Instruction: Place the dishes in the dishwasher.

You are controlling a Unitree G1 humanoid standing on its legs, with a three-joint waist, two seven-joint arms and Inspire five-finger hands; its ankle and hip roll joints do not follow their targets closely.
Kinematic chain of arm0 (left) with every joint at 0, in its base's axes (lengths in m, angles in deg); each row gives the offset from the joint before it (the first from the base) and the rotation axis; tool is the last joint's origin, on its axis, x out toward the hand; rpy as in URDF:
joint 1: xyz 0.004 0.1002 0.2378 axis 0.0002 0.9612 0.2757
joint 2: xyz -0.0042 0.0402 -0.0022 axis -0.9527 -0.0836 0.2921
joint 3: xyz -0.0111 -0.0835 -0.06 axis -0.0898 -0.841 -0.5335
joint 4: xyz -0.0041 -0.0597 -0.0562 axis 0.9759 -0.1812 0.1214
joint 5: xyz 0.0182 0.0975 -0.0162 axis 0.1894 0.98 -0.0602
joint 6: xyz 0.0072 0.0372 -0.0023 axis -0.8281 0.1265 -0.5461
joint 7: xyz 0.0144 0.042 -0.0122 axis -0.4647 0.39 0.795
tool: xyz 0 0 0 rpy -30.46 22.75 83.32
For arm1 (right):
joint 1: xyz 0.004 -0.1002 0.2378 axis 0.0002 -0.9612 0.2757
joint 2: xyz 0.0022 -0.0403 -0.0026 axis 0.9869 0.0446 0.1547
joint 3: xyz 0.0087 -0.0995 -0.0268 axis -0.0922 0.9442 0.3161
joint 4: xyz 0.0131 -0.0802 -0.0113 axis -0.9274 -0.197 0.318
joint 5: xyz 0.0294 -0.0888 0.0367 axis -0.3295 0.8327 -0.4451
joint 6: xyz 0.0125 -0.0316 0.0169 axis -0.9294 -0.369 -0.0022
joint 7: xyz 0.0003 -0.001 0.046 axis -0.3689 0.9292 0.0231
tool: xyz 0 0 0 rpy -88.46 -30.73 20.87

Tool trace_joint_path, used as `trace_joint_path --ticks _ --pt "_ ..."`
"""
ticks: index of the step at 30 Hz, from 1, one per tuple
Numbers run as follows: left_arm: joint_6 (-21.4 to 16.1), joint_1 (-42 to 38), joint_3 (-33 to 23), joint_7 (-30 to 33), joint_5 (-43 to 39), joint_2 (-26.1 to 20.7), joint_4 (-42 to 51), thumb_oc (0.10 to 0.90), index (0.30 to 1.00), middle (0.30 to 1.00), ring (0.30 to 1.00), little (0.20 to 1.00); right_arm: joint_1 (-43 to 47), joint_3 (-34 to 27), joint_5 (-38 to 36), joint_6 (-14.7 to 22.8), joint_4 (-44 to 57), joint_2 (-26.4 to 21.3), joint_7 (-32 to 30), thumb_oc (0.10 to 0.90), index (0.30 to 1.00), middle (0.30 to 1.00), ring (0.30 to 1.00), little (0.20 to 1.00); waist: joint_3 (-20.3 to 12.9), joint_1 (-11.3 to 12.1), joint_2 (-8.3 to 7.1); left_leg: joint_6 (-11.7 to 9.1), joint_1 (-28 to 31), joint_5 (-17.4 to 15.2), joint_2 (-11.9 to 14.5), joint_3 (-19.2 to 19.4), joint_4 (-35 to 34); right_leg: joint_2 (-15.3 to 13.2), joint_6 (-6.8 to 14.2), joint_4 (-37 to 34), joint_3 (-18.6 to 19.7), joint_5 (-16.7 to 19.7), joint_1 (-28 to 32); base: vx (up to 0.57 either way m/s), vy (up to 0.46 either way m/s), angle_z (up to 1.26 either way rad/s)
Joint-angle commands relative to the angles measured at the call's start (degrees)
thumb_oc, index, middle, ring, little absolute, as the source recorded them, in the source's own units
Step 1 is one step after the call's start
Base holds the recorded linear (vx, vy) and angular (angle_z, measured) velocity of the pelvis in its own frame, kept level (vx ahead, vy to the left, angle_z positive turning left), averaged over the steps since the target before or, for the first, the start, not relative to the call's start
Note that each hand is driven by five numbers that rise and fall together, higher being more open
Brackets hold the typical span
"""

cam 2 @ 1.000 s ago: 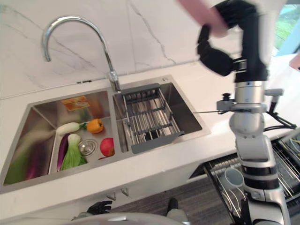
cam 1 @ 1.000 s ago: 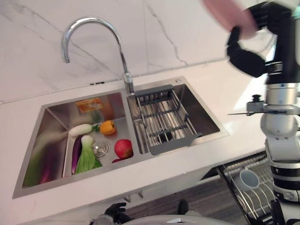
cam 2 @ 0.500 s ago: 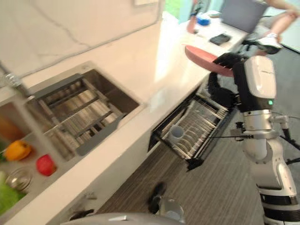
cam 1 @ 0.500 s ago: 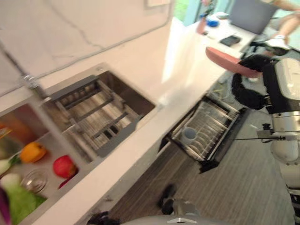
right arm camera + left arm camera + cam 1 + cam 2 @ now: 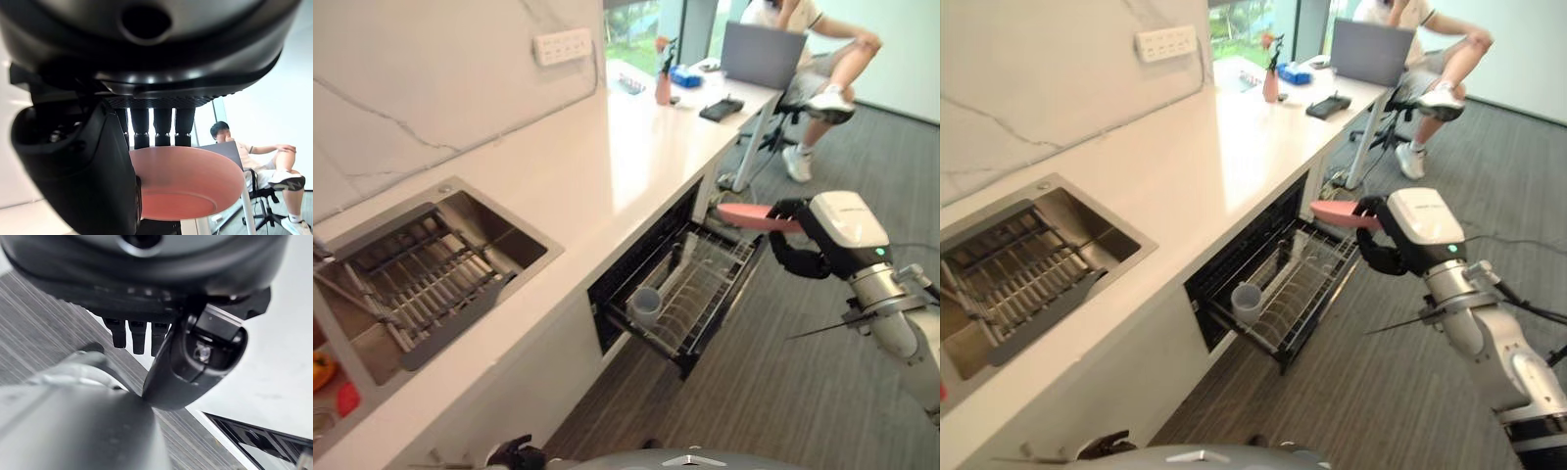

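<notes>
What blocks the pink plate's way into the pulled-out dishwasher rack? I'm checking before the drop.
Nothing visible. The right hand holds the pink plate over the dishwasher rack; the white cup stands at the rack's other end.

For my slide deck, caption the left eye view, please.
Right hand holds a pink plate above the open dishwasher rack.

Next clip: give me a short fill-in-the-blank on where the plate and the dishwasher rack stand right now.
1. The right hand holds a ____ plate.
2. The dishwasher rack is pulled ____.
3. A single ____ stands in the rack, at its near end.
4. The plate is held ____ the rack's far end, not yet in it.

Missing words: pink; out; cup; above
</notes>
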Motion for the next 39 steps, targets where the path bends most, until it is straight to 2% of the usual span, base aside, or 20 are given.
trace_joint_path --ticks 1,2,3,5,6,8,9,11,13,15,22,24,29,34,39 --pt "0.3 -2.3 2.6 0.3 -1.8 6.0 -1.8 0.800 0.900 0.900 0.900 0.900 6.2 -1.7 -0.8 0.4 2.1 -4.0 -2.4 0.400 0.300 0.300 0.300 0.300 4.1 3.3 1.65 3.0 -7.6 6.0 -2.6 -14.9 6.1 -7.8 7.0 -1.7 1.4 -6.6 7.8 -0.10 -0.226 -0.24" --pt "0.0 -2.1 1.9 0.5 -2.2 6.1 -2.3 0.800 0.900 0.900 0.900 0.900 6.8 -0.1 -0.8 0.4 1.4 -4.0 -2.1 0.400 0.300 0.300 0.300 0.300 4.2 3.5 1.05 4.3 -9.3 3.2 -5.9 -17.4 6.4 -8.3 7.2 -1.7 1.7 -6.1 7.5 -0.07 -0.151 -0.24" --pt "-0.1 -1.8 1.4 0.8 -2.4 5.9 -2.9 0.800 0.900 0.900 0.900 0.900 6.6 0.9 -0.8 0.5 0.5 -4.2 -1.7 0.400 0.300 0.300 0.300 0.300 4.4 4.2 0.61 4.5 -10.1 2.0 -8.0 -18.2 6.1 -8.3 7.3 -1.7 2.1 -5.7 7.4 -0.01 -0.103 -0.51" --pt "-0.5 -0.8 0.6 0.8 -3.2 6.0 -3.5 0.800 0.900 0.900 0.900 0.900 7.5 3.4 -0.4 1.0 -1.6 -4.6 -1.0 0.400 0.300 0.300 0.300 0.300 3.9 4.7 0.60 4.8 -8.7 1.3 -9.6 -15.8 2.0 -8.3 7.8 -1.7 2.3 -5.0 6.9 0.05 -0.044 -0.56" --pt "-0.5 -0.1 0.8 0.5 -3.4 6.1 -3.6 0.800 0.900 0.900 0.900 0.900 8.6 4.8 0.1 0.8 -3.4 -4.8 -1.1 0.400 0.300 0.300 0.300 0.300 3.7 5.3 0.76 4.7 -8.8 1.6 -10.0 -16.8 1.9 -8.4 7.8 -1.7 2.8 -5.2 6.7 0.08 0.016 -0.17" --pt "-0.4 0.3 1.2 0.2 -3.4 6.1 -4.0 0.800 0.900 0.900 0.900 0.900 10.1 7.6 -0.1 0.9 -5.8 -4.9 0.0 0.400 0.300 0.300 0.300 0.300 3.1 5.9 1.23 6.0 -8.1 -1.0 -13.2 -21.2 -1.9 -8.5 8.1 -1.7 3.1 -4.7 6.4 0.07 0.058 -0.16" --pt "-0.3 0.2 1.3 0.3 -2.9 6.0 -4.7 0.800 0.900 0.900 0.900 0.900 9.9 8.6 -0.3 1.2 -7.6 -5.0 0.6 0.400 0.300 0.300 0.300 0.300 2.6 5.4 1.47 5.8 -6.5 -1.7 -13.4 -20.1 -5.6 -8.9 8.7 -1.7 1.8 -4.6 6.5 0.05 0.073 -0.06" --pt "-0.3 0.6 1.6 0.2 -2.3 6.0 -4.7 0.800 0.900 0.900 0.900 0.900 10.2 9.2 -0.4 1.3 -8.9 -5.2 1.0 0.400 0.300 0.300 0.300 0.300 2.3 5.4 1.78 5.5 -5.6 -0.8 -13.3 -19.7 -7.7 -9.1 9.0 -1.7 1.2 -4.6 6.7 0.05 0.069 0.12" --pt "-0.4 0.7 1.9 0.2 -2.1 5.9 -4.5 0.800 0.900 0.900 0.900 0.900 10.9 10.1 -0.5 1.4 -9.9 -5.7 1.1 0.400 0.300 0.300 0.300 0.300 2.0 5.4 1.86 5.2 -5.4 0.1 -13.4 -20.0 -9.1 -9.3 9.1 -1.7 1.0 -4.4 6.7 0.05 0.075 0.11" --pt "-0.6 0.8 3.7 -0.3 -1.1 5.2 -4.3 0.800 0.900 0.900 0.900 0.900 14.0 12.8 -0.5 1.6 -12.5 -7.4 1.9 0.400 0.300 0.300 0.300 0.300 1.1 5.5 2.37 5.4 -3.9 0.2 -14.2 -20.5 -13.8 -9.7 9.7 -1.7 -0.5 -4.1 6.7 0.10 0.124 0.21" --pt "-0.7 0.7 4.7 -0.8 -1.0 4.4 -3.7 0.800 0.900 0.900 0.900 0.900 17.4 15.8 1.0 1.6 -15.4 -8.9 2.0 0.400 0.300 0.300 0.300 0.300 0.8 6.0 2.52 5.8 -2.9 0.3 -15.4 -21.4 -16.4 -10.3 10.2 -1.7 -1.7 -4.0 6.9 0.06 0.087 0.40" --pt "-0.6 0.7 4.6 -0.9 -0.4 3.8 -4.4 0.800 0.900 0.900 0.900 0.900 19.0 17.7 1.7 1.7 -16.3 -8.9 2.5 0.400 0.300 0.300 0.300 0.300 0.7 6.7 1.99 6.4 -2.8 -0.2 -16.6 -22.1 -17.4 -10.8 10.4 -1.7 -2.2 -3.7 6.9 0.11 0.144 0.21" --pt "-0.4 0.5 4.4 -0.9 0.0 3.1 -4.7 0.800 0.900 0.900 0.900 0.900 21.0 21.2 2.8 1.6 -19.2 -8.4 3.3 0.400 0.300 0.300 0.300 0.300 0.4 8.0 1.12 6.9 -2.8 -0.7 -17.6 -22.9 -18.3 -11.4 10.8 -1.7 -3.0 -3.5 6.8 0.05 0.068 0.16" --pt "-0.4 0.2 4.7 -0.9 0.5 1.8 -5.1 0.800 0.900 0.900 0.900 0.900 25.0 25.6 2.2 0.2 -29.5 -6.6 3.1 0.400 0.300 0.300 0.300 0.300 0.5 9.4 0.38 7.5 -3.5 -0.8 -18.6 -23.6 -19.2 -12.0 11.4 -1.7 -3.9 -3.0 6.1 0.06 0.052 0.16" --pt "-0.8 0.0 5.9 -1.1 0.6 0.7 -3.8 0.800 0.900 0.900 0.900 0.900 28.5 27.3 1.5 -0.9 -36.4 -6.9 2.3 0.400 0.300 0.300 0.300 0.300 1.2 10.2 0.60 7.6 -4.8 -0.5 -19.1 -24.2 -19.8 -12.6 11.8 -1.7 -4.6 -2.4 4.9 0.01 0.031 0.14"
